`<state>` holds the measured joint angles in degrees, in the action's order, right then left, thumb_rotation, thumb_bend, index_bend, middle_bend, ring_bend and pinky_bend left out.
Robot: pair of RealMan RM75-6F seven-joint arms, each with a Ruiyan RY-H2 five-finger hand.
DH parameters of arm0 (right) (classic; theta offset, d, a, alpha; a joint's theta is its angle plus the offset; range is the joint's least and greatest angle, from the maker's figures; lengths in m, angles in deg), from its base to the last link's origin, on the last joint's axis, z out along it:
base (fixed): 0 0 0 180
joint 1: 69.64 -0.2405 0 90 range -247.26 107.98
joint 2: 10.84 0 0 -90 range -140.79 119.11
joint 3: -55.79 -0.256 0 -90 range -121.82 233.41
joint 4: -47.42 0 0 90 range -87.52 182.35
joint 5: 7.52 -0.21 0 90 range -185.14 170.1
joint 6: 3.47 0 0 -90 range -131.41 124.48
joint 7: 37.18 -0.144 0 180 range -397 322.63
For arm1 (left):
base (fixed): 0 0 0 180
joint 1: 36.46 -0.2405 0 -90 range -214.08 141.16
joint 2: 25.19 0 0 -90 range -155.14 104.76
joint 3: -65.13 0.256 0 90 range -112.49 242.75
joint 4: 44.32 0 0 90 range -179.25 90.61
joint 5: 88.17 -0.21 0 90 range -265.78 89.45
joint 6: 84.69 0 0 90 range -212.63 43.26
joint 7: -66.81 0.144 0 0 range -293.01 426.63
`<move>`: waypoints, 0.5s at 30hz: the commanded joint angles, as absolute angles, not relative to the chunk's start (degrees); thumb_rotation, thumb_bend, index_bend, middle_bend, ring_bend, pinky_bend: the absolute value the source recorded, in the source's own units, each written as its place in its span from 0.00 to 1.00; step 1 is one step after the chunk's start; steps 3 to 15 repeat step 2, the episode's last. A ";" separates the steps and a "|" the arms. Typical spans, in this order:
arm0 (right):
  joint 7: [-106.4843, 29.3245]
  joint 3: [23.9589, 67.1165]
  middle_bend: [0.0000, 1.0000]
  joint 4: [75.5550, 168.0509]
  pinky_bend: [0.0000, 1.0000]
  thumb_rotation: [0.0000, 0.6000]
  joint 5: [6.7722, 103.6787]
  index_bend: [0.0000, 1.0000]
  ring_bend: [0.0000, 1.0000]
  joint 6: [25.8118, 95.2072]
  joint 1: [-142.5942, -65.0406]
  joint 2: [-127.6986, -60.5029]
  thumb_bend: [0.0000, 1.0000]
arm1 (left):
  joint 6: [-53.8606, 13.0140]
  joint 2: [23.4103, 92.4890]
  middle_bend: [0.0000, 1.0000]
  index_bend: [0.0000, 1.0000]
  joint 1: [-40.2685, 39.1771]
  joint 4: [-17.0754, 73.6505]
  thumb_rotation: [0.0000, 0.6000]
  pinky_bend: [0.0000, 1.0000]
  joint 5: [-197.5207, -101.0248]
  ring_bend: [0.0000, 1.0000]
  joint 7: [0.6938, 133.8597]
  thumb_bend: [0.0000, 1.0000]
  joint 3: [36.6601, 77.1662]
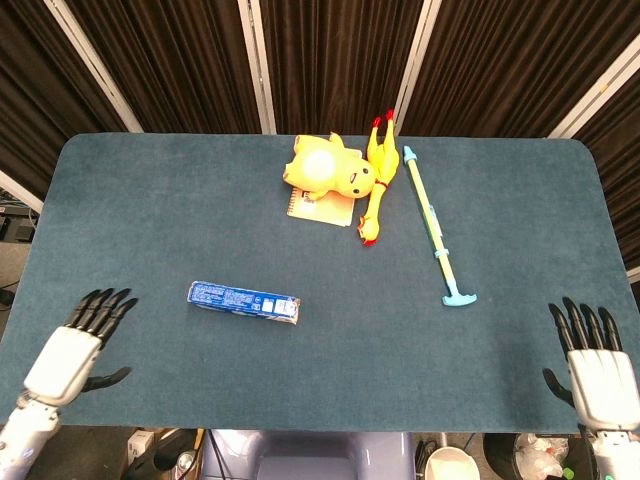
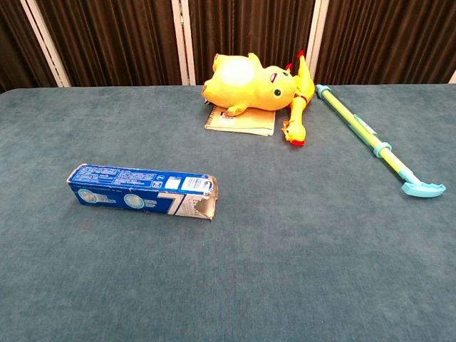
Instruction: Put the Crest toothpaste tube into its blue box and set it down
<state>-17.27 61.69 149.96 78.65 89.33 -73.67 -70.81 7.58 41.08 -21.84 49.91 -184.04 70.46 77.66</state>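
The blue Crest box [image 1: 244, 300] lies flat on the blue-green table [image 1: 180, 200], left of centre; in the chest view the blue Crest box [image 2: 142, 192] shows a torn, open flap at its right end. No tube shows outside it. My left hand [image 1: 75, 348] hovers at the table's front left corner, fingers spread, holding nothing, well left of the box. At the front right corner my right hand [image 1: 594, 362] is also spread and empty. Neither hand appears in the chest view.
A yellow plush toy [image 1: 328, 168] lies on a notebook [image 1: 318, 208] at the back centre. Beside it are a yellow rubber chicken [image 1: 376, 176] and a long green-yellow stick with a blue hooked end [image 1: 435, 228].
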 commanded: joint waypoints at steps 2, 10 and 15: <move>-17.83 62.96 0.00 147.88 0.00 1.00 80.98 0.00 0.00 91.21 -71.71 -70.45 0.25 | 10.09 40.15 0.00 0.04 -24.69 47.20 1.00 0.00 -184.87 0.00 70.56 0.12 78.48; -17.83 62.96 0.00 147.88 0.00 1.00 80.98 0.00 0.00 91.21 -71.71 -70.45 0.25 | 10.09 40.15 0.00 0.04 -24.69 47.20 1.00 0.00 -184.87 0.00 70.56 0.12 78.48; -17.83 62.96 0.00 147.88 0.00 1.00 80.98 0.00 0.00 91.21 -71.71 -70.45 0.25 | 10.09 40.15 0.00 0.04 -24.69 47.20 1.00 0.00 -184.87 0.00 70.56 0.12 78.48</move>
